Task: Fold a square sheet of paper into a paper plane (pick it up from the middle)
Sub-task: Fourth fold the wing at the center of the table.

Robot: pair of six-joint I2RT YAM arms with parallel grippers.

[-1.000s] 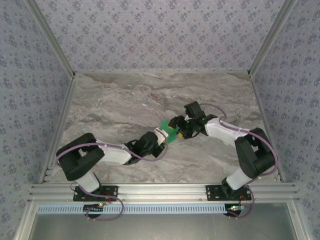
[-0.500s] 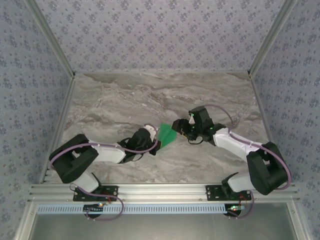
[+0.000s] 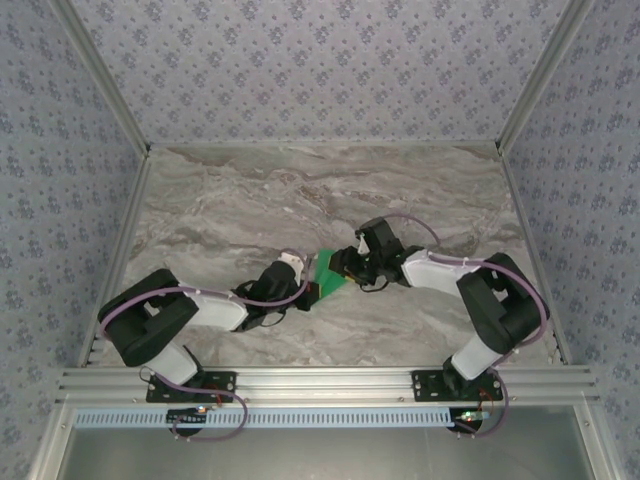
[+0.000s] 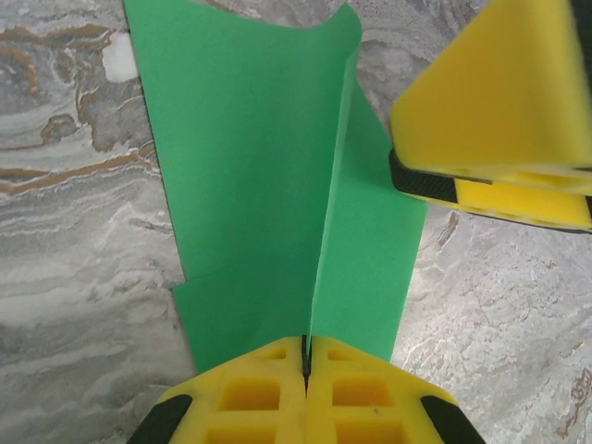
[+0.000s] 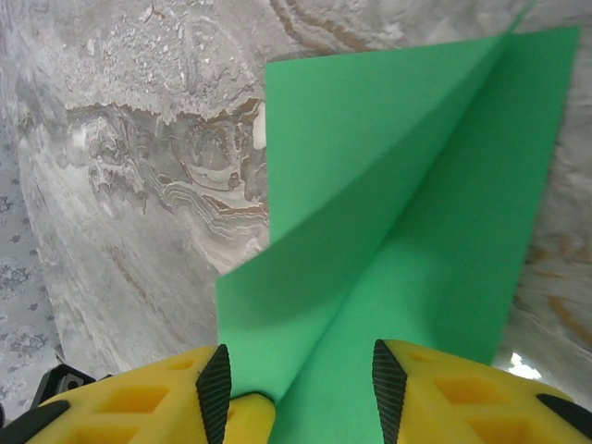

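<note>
Green and sharply creased, the square sheet of paper (image 3: 327, 272) sits over the grey-veined marble table (image 3: 230, 210), with one gripper at each end of it. The left gripper (image 3: 308, 290) meets the sheet's near-left edge. In its wrist camera, its yellow fingers (image 4: 268, 393) are pressed flat together with the paper's fold pinched in the seam between them. From that pinch the crease runs straight away as a raised ridge, and a flap of paper spreads out to each side of it. The right gripper (image 3: 346, 266) is at the sheet's opposite edge, and one of its yellow fingers (image 4: 499, 92) shows just beside the right-hand flap in the left wrist view. In its own camera the right gripper (image 5: 298, 370) has its fingers spread apart. The sheet's edge lies in the gap between them, and a fold line runs from there to the paper's far corner. Whether either pad touches the sheet cannot be told.
</note>
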